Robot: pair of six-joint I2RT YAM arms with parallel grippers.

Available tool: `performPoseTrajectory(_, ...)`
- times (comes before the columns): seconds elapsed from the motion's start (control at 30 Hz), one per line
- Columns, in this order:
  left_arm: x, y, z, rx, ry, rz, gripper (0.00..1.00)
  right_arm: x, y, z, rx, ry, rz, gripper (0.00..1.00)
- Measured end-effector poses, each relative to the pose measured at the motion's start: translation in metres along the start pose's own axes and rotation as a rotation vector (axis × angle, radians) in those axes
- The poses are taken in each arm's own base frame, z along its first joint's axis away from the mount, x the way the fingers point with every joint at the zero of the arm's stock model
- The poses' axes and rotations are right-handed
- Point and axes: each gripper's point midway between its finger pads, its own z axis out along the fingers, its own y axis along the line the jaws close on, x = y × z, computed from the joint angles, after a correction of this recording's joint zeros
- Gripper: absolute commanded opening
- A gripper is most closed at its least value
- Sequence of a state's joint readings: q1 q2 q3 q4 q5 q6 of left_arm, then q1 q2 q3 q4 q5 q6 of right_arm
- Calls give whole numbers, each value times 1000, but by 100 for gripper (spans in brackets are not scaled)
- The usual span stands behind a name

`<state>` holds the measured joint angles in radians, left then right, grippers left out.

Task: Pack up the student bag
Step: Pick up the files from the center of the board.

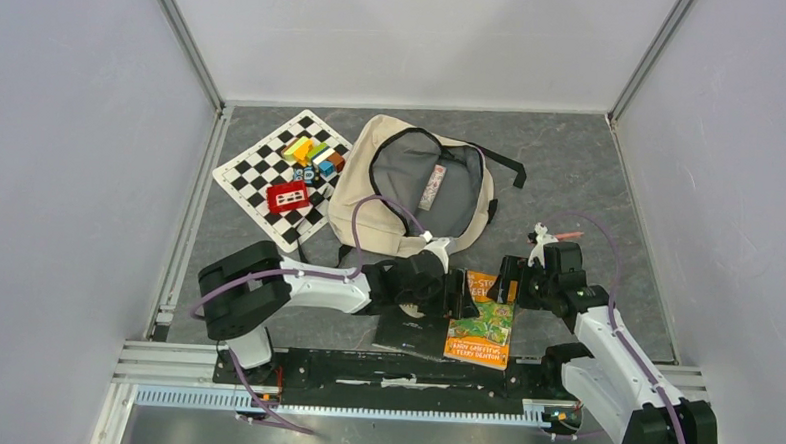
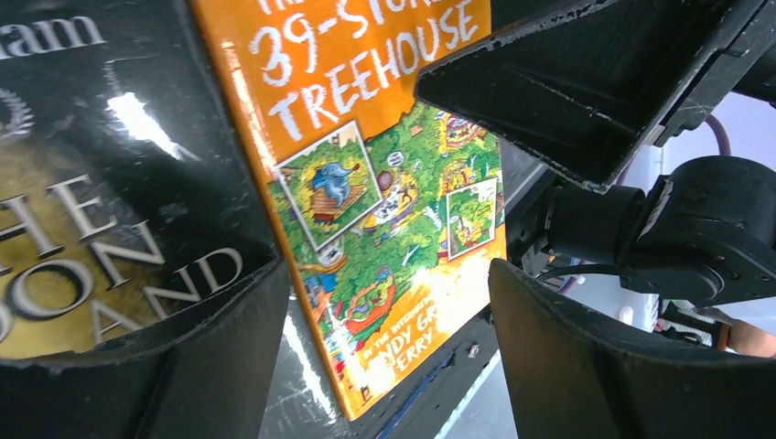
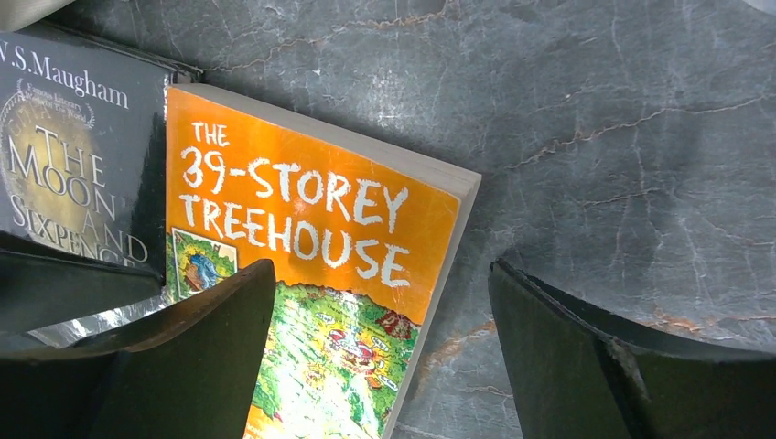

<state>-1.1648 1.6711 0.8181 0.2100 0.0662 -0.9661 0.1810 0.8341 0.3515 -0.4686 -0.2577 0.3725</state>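
The student bag (image 1: pixel 370 196), cream canvas with black trim, lies open at the table's middle and shows its grey lining (image 1: pixel 411 173). A thin white item (image 1: pixel 433 187) lies inside it. In front of the bag, an orange "39-Storey Treehouse" book (image 1: pixel 482 326) lies partly on a black book (image 1: pixel 412 333). My left gripper (image 1: pixel 469 295) is low over both books and open (image 2: pixel 389 274), the orange book's (image 2: pixel 366 183) left edge between its fingers. My right gripper (image 1: pixel 511 284) is open (image 3: pixel 382 270) and straddles the right edge of the orange book (image 3: pixel 302 219). Neither gripper holds anything.
A chessboard mat (image 1: pixel 256 166) lies left of the bag with coloured blocks (image 1: pixel 314 154) and a red piece (image 1: pixel 288 195) on it. The bag's black strap (image 1: pixel 506 167) trails to the right. Grey walls enclose the table, and a black rail (image 1: pixel 393 367) runs along the near edge.
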Motion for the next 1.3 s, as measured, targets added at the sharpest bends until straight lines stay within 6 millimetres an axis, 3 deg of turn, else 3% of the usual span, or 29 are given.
performPoseTrajectory(0.3,1,-8,16,32,4,-22,82,0,2,1,-17,-10,3,91)
performPoseTrajectory(0.4,1,-8,16,31,3,-27,82,1,2,1,-21,-18,4,87)
performPoseTrajectory(0.5,1,-8,16,29,3,-30,79,1,1,2,-24,-35,12,80)
performPoseTrajectory(0.67,2,-5,18,23,5,-30,77,-2,-2,6,-25,-81,31,58)
performPoseTrajectory(0.8,2,-5,18,22,5,-30,77,-4,-2,8,-34,-109,66,46)
performPoseTrajectory(1.03,3,-4,18,18,8,-30,79,-7,6,6,-72,-132,94,0)
performPoseTrajectory(1.3,-4,-5,14,24,-3,-23,91,-16,15,-5,-112,-202,103,0)
